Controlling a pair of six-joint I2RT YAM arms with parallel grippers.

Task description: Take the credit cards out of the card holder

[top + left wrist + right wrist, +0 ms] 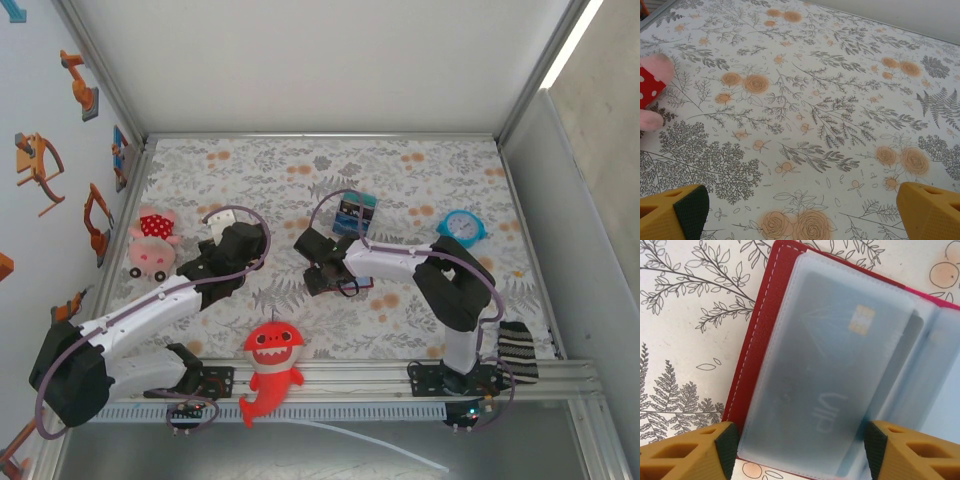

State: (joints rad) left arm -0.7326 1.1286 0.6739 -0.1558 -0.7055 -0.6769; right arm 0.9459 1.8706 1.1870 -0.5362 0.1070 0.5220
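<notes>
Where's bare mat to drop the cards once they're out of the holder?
Free: the far strip of mat behind the striped block and blue clock; also the patch between shark plush and right arm base. Crowded: centre, where the right gripper hangs over the card holder.

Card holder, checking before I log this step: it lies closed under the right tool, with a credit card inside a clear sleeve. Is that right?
No. The card holder lies open, not closed; the right wrist view shows its clear sleeves spread under the right tool, a credit card inside one.
</notes>
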